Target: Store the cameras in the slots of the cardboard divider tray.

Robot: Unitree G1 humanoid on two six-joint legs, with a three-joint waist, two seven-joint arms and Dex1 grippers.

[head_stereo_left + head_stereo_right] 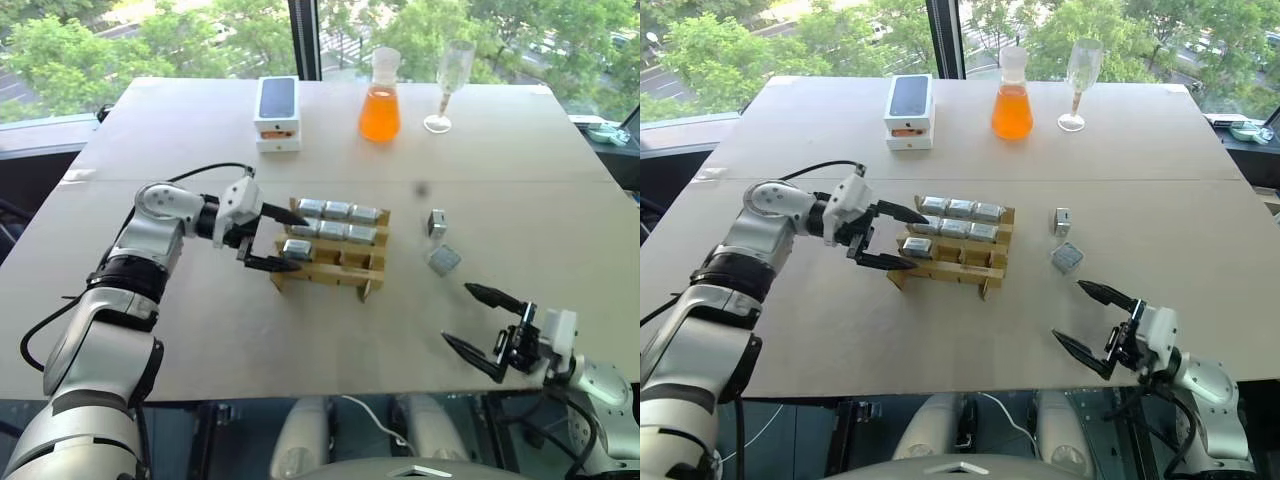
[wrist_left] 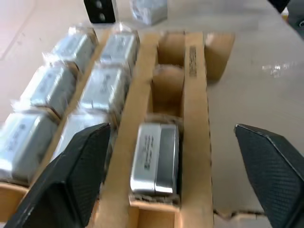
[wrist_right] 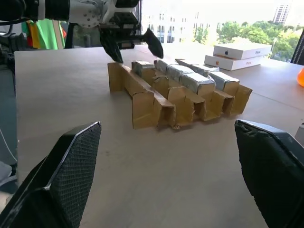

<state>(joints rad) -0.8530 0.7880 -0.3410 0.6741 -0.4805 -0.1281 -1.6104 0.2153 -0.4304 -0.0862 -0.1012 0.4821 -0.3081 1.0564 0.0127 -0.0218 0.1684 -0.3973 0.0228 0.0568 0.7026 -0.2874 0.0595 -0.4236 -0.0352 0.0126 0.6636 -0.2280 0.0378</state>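
Left gripper (image 1: 277,238) jaws spread, released, straddling the near-row camera (image 1: 297,249) at the cardboard divider tray (image 1: 345,270) 9 o'clock end. Right gripper (image 1: 476,322) jaws wide apart, holding nothing, at table (image 1: 250,330) 5 o'clock. Seven cameras slotted; two loose cameras (image 1: 441,243) at tray's 3 o'clock.

The cameras (image 1: 338,210) are silver-grey, set in a tan cardboard divider tray (image 1: 340,268) on a pale beige bench (image 1: 300,330). A flask (image 1: 380,112) holds orange liquid, and the phone box (image 1: 277,113) is white with a dark top.
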